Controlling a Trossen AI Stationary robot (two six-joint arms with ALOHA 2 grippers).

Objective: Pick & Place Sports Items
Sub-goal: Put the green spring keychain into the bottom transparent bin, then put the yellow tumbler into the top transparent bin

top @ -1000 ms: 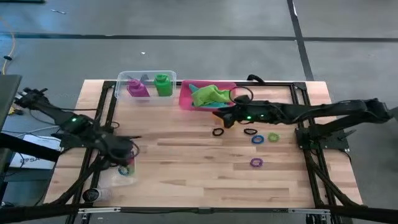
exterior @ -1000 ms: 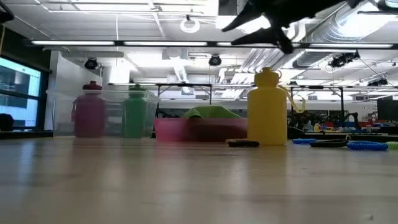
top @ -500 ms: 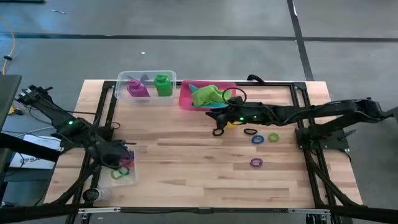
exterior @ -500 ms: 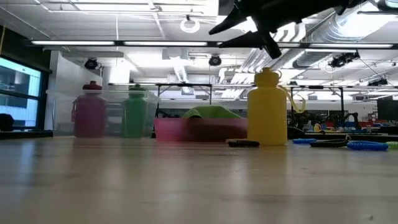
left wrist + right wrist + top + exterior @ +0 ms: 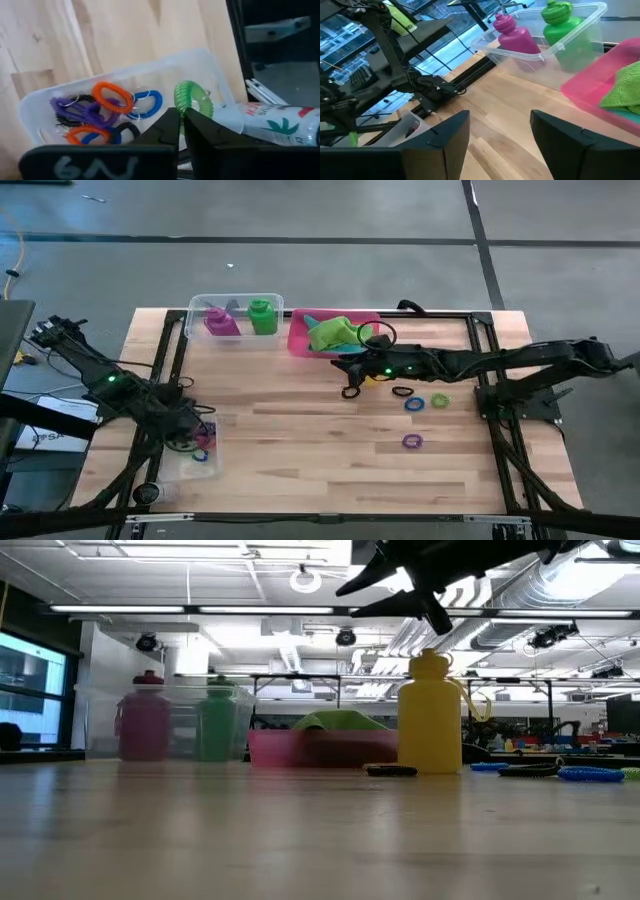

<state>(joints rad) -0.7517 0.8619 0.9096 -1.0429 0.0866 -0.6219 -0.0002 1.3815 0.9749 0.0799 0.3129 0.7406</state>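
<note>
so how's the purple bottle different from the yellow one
The purple bottle stands inside the clear tub at the table's far edge, beside the green bottle; the yellow bottle stands on the bare wood, outside any container. The purple bottle has a reddish cap, while the yellow bottle is one colour throughout. The yellow bottle has the right hand above it; nothing hovers over the purple one. Both stand upright.

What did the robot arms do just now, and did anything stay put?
The left gripper moved back from over the table to the clear tub of rings at the table's near left, shut on the green ring. The right gripper slid toward the pink tray, open and empty. The yellow bottle and loose rings stayed.
</note>
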